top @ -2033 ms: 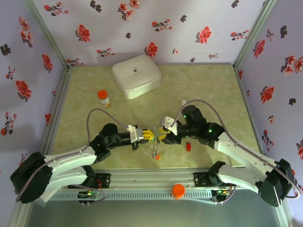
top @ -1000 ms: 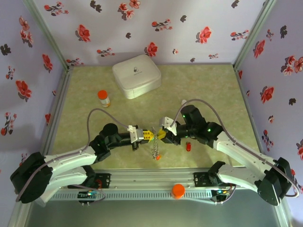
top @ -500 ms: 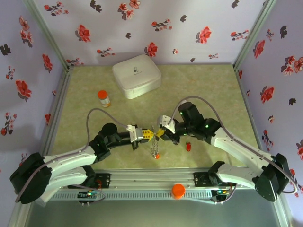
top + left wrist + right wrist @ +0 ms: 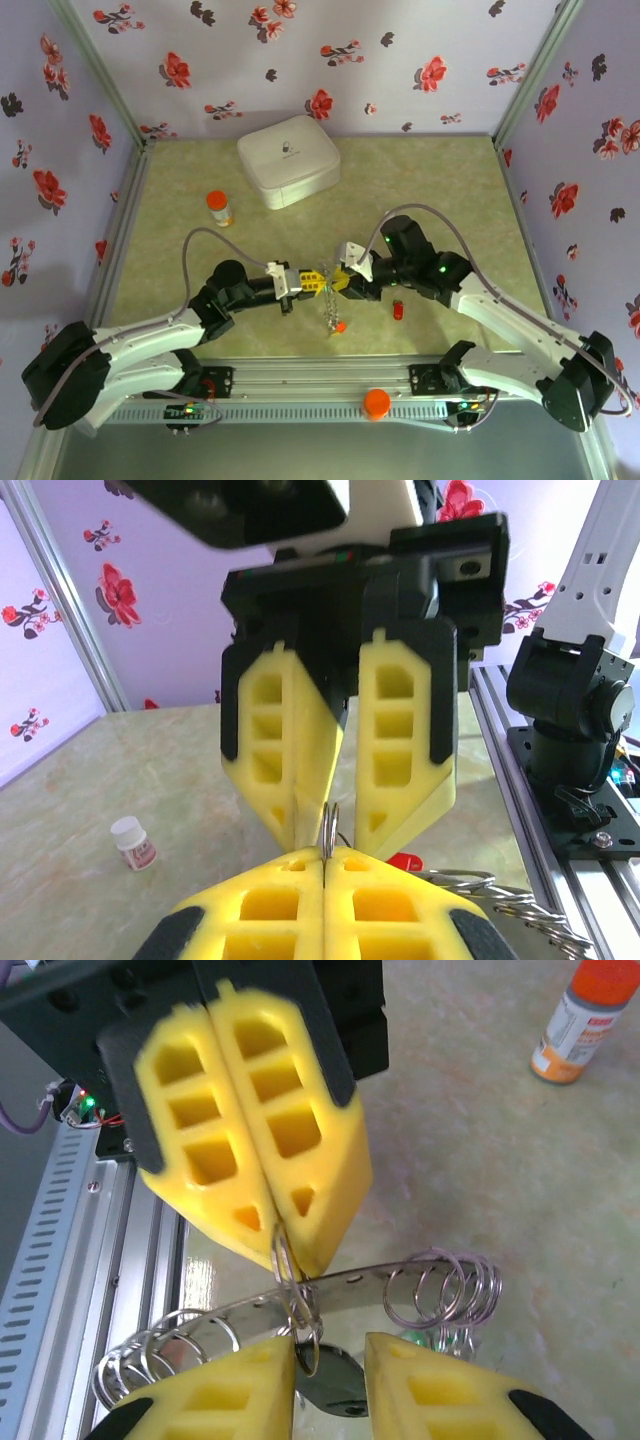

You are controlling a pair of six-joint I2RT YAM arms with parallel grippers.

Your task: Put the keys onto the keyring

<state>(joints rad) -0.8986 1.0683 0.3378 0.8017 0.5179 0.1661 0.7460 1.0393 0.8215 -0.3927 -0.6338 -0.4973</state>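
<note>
My left gripper [image 4: 317,283] [image 4: 324,858] is shut on a small split ring [image 4: 331,830] of the keyring [image 4: 330,306], pinching it at the fingertips. The keyring's metal band [image 4: 400,1275] carries several small rings and hangs below both grippers over the table. My right gripper [image 4: 339,283] [image 4: 330,1358] faces the left one tip to tip and stands open, with a ring and a dark key blade [image 4: 338,1388] in the gap, touching neither finger. An orange key [image 4: 340,326] dangles at the ring's bottom. A green key head [image 4: 410,1338] peeks behind the band. A red key [image 4: 398,311] [image 4: 406,861] lies on the table.
A white rounded case [image 4: 288,160] sits at the back. An orange-capped pill bottle [image 4: 218,207] [image 4: 585,1020] stands left of centre. The metal rail [image 4: 320,385] with an orange knob [image 4: 376,403] runs along the near edge. Walls close in the left, right and back.
The right gripper has stayed close to the left gripper and its jaws have narrowed a little. The hanging keyring and orange key swung slightly right. The left gripper stayed shut.
</note>
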